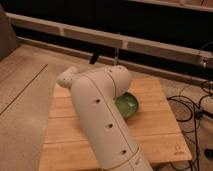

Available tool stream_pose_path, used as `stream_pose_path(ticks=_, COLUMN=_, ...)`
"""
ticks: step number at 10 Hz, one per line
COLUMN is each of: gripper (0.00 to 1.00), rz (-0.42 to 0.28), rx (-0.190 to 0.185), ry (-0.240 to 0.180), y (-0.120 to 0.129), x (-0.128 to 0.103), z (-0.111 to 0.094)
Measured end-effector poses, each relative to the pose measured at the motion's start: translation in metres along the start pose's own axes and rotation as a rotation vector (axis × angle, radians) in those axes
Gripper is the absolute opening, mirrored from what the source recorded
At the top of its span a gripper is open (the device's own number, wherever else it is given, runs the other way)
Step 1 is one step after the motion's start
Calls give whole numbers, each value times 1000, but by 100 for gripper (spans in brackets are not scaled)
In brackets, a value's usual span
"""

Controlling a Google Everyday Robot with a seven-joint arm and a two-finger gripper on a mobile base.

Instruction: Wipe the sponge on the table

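The light wooden table fills the middle of the camera view. My thick white arm rises from the bottom edge and bends over the table's left half, with a rounded joint near the far left corner. The gripper is hidden behind this arm, somewhere over the left part of the table. The sponge is hidden too. A green bowl sits near the table's centre, partly covered by the arm.
Grey speckled floor lies to the left of the table. Black cables trail on the floor at the right. A pale rail and a dark wall run behind the table's far edge.
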State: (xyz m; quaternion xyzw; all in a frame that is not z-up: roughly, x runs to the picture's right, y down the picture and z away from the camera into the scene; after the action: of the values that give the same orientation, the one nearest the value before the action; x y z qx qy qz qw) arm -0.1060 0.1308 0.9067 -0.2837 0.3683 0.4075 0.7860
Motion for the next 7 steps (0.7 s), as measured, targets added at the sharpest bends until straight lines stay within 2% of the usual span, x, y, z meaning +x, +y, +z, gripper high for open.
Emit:
stream_pose_path(ticks=2, gripper=38, rz=-81, rx=-45, ry=-73, y=26, x=-15, z=-12)
stream_pose_path(ticks=3, gripper=47, rz=-103, rx=-61, ry=-89, y=35, x=-14, z=-17)
stream_pose_path(ticks=6, gripper=76, rz=-102, rx=-72, ry=-71, y=38, x=9, z=-26)
stream_pose_path(ticks=7, gripper=80, rz=-92, rx=-69, ry=-66, y=34, x=15, z=-28)
